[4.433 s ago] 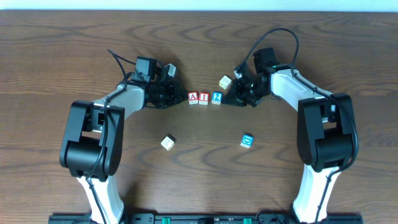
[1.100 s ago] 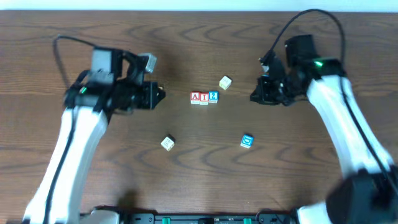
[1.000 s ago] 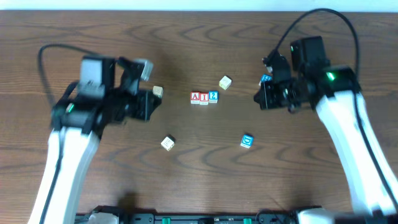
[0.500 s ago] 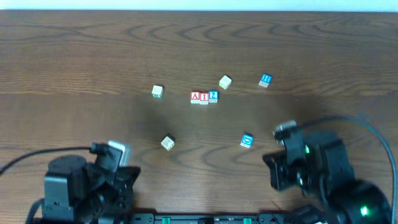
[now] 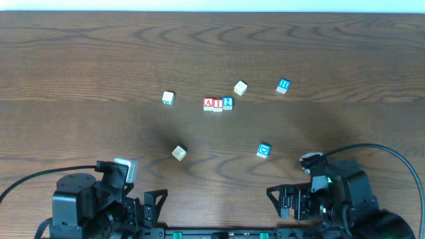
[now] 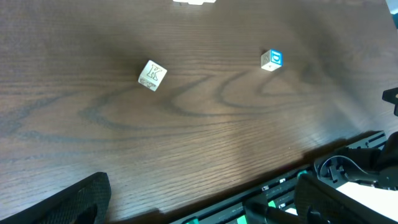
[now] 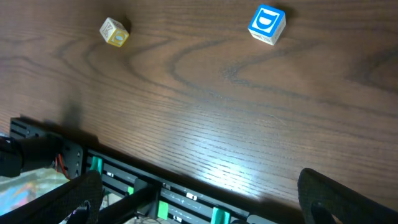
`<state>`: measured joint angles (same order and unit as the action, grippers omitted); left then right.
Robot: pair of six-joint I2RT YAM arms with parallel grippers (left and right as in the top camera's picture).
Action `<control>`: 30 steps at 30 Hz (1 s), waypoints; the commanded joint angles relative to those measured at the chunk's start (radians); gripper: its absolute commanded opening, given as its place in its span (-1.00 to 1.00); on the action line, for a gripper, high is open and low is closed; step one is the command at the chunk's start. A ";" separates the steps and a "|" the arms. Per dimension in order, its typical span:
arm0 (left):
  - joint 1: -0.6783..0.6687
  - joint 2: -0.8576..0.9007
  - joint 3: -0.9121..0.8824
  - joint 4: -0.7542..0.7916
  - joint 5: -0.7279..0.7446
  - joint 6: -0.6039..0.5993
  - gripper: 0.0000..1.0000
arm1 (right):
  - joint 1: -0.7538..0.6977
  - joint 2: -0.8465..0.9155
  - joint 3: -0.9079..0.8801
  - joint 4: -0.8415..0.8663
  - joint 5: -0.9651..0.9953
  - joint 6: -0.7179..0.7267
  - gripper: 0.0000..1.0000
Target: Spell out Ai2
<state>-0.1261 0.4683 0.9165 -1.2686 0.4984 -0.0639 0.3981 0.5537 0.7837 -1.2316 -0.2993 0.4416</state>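
A red A block (image 5: pixel 208 103), a red I block (image 5: pixel 218 104) and a blue 2 block (image 5: pixel 228 102) stand touching in a row at mid-table, reading "AI2". Both arms are pulled back to the near edge, far from the row. My left gripper (image 5: pixel 151 202) is open and holds nothing; in the left wrist view it (image 6: pixel 202 194) hangs over the table's front edge. My right gripper (image 5: pixel 281 199) is open too, with nothing between its fingers (image 7: pixel 336 196).
Loose blocks lie around the row: a cream one (image 5: pixel 168 98) to its left, a cream one (image 5: pixel 240 87) and a blue H block (image 5: pixel 283 85) to its right. Nearer me are a cream K block (image 5: pixel 178 153) (image 6: pixel 152 75) and a blue D block (image 5: pixel 263 151) (image 7: pixel 267 24).
Both arms have swung back from beside the row to the near edge. Both grippers have gone from shut to wide open. The row has closed up.
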 commanded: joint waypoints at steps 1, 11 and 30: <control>0.002 -0.006 0.001 -0.002 0.015 -0.022 0.91 | 0.009 -0.006 -0.005 0.000 -0.011 0.025 0.98; -0.001 -0.008 0.001 -0.003 0.015 -0.022 0.91 | 0.009 -0.006 -0.005 0.000 -0.012 0.025 0.99; -0.002 -0.274 -0.400 0.449 -0.248 0.327 0.91 | 0.009 -0.006 -0.005 0.000 -0.011 0.025 0.98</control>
<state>-0.1261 0.2325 0.5896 -0.8467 0.2955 0.2211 0.3981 0.5533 0.7818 -1.2316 -0.3000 0.4564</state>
